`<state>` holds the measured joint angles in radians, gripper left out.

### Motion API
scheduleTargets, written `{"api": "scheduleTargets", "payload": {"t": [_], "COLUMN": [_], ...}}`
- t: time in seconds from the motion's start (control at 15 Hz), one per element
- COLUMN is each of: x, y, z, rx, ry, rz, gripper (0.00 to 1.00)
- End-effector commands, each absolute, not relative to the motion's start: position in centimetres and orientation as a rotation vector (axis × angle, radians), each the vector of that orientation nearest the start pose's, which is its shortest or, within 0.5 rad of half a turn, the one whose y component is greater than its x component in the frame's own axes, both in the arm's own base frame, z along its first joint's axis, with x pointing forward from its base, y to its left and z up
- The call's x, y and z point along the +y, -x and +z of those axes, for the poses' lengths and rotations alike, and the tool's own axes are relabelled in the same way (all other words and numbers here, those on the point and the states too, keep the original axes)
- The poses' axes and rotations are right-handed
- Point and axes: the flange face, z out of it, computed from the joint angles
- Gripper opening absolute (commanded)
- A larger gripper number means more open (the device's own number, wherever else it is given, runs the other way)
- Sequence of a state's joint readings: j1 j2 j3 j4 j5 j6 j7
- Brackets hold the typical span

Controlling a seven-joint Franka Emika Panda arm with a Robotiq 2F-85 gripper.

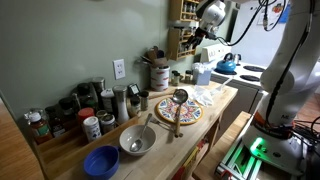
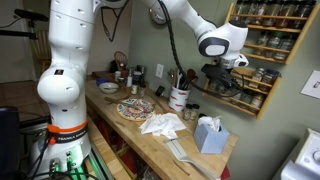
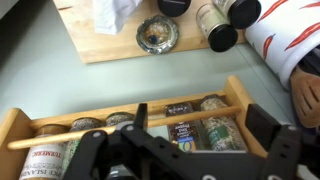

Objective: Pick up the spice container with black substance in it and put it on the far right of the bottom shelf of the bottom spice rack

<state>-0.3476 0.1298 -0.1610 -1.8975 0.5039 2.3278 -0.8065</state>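
In the wrist view my gripper [image 3: 200, 118] is open, with its two black fingers wide apart over a shelf of a brown wooden spice rack [image 3: 238, 97]. Between the fingers a dark-labelled spice container [image 3: 183, 131] stands behind the shelf's front rail [image 3: 100, 130]. A jar of greenish spice [image 3: 216, 130] is at its right. I cannot tell whether the fingers touch either one. More jars [image 3: 50, 158] fill the shelf to the left. In both exterior views the gripper [image 2: 222, 70] [image 1: 206, 45] is at the wall-mounted racks [image 2: 248, 92] [image 1: 182, 30].
The wooden counter [image 1: 215, 105] below holds a patterned plate [image 1: 177, 112], a white bowl [image 1: 137, 140], a blue bowl [image 1: 101, 161], a row of jars [image 1: 80, 110], a white cloth [image 2: 160, 124], a tissue box [image 2: 208, 133] and a utensil crock [image 2: 180, 98]. A blue kettle [image 1: 228, 64] stands beyond.
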Motion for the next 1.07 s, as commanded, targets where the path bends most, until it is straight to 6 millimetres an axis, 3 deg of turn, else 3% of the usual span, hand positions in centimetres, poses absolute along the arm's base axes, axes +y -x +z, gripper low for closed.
{"api": "scheduleTargets", "payload": {"t": [0.0, 0.47, 0.73, 0.8, 0.87, 0.93, 1.0], "x": [-27.1, -23.9, -22.0, -21.7, -21.1, -22.2, -21.7], "y": [-50.7, -46.2, -43.7, -43.1, -42.5, -44.4, -43.9], "z": [49.9, 56.4, 58.6, 58.9, 58.8, 59.3, 59.4], "rx": [0.025, 0.228, 0.321, 0.294, 0.141, 0.244, 0.204], "ry": [2.957, 3.027, 3.035, 3.033, 3.0, 3.027, 3.023], "rz": [-0.647, -0.681, -0.742, -0.757, -0.707, -0.73, -0.724], "gripper": [1.0, 1.0, 1.0, 1.0, 1.0, 1.0, 1.0]}}
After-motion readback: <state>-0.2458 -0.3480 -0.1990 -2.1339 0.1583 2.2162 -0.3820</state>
